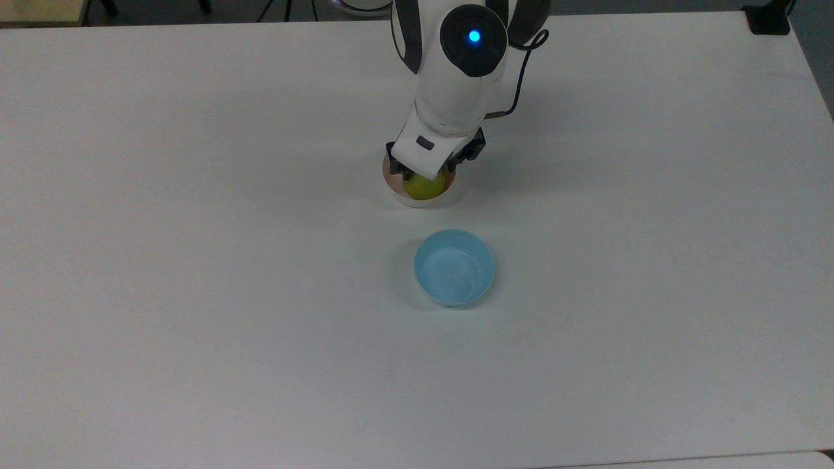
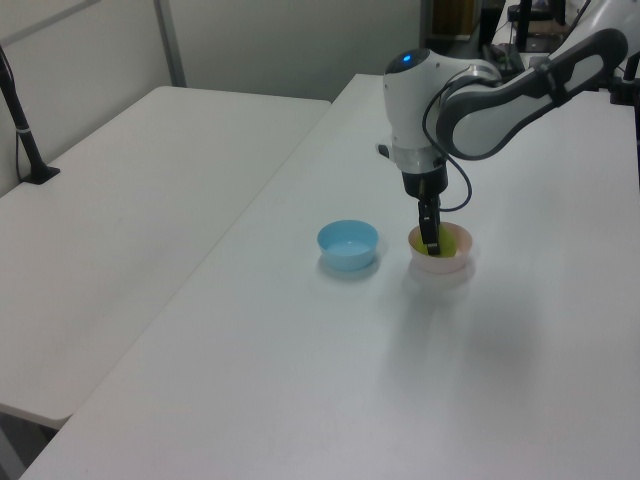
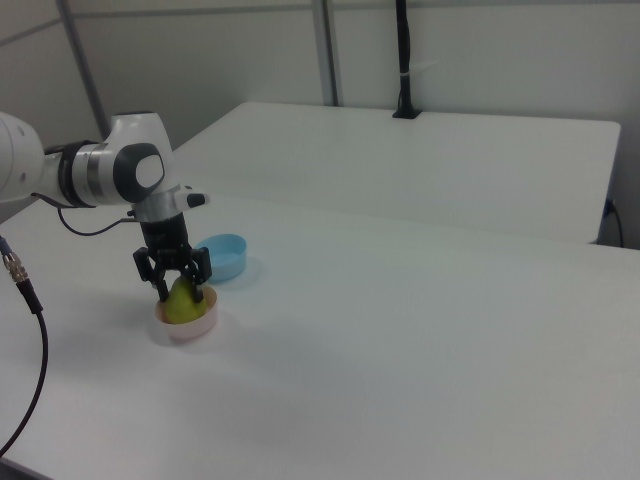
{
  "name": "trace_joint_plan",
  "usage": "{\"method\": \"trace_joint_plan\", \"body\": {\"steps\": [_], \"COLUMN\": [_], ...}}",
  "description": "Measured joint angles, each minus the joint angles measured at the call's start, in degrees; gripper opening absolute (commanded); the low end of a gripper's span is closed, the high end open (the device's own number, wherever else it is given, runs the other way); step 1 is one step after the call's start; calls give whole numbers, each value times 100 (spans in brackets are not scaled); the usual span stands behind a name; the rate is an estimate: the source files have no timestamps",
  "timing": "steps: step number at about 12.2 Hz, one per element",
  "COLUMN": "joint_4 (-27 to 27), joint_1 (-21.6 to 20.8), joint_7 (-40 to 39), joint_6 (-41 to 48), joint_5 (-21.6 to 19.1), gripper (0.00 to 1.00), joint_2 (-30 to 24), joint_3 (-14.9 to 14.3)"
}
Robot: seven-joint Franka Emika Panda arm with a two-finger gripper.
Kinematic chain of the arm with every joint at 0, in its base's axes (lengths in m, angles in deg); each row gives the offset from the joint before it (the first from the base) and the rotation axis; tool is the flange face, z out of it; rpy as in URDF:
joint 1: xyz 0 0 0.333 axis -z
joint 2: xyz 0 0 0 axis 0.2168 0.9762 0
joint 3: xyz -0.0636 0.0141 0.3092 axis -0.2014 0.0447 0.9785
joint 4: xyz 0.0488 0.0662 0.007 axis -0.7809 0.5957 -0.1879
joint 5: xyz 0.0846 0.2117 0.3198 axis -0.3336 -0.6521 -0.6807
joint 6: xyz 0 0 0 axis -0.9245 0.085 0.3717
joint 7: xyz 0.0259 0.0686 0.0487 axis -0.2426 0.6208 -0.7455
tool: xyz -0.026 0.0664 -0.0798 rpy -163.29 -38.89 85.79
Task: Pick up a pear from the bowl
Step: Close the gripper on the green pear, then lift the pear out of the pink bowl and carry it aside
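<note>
The yellow-green pear [image 1: 427, 187] lies in the pale pink bowl [image 1: 417, 202] near the middle of the white table. My gripper [image 1: 425, 170] has come down over it and is closing, one finger on each side of the pear and inside the bowl's rim. The white hand hides the pear's top and stem in the top view. In the right view the gripper [image 3: 181, 292] straddles the pear [image 3: 181, 302] above the bowl [image 3: 186, 331]. In the left view a dark finger [image 2: 431, 228] reaches down into the bowl [image 2: 441, 264] in front of the pear [image 2: 451, 240].
A light blue bowl [image 1: 454, 267] stands empty a short way from the pink one, toward the top view's bottom. A second table with a black clamped post [image 2: 25, 130] adjoins this one. A dark cable [image 3: 28, 350] hangs at the right view's left.
</note>
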Motion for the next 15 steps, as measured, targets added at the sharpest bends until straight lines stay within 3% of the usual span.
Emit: {"method": "trace_joint_plan", "body": {"steps": [2, 3, 9, 13, 15], "joint_4": [8, 15, 11, -9, -11], "joint_1": [-23, -30, -33, 52, 319], "joint_7": [0, 0, 1, 9, 7], "joint_6": [-36, -39, -23, 508, 638], "joint_5": [33, 39, 41, 39, 39], "gripper": [37, 35, 35, 35, 35], "joint_2": [25, 23, -59, -760, -967], "joint_3": [0, 0, -1, -79, -111]}}
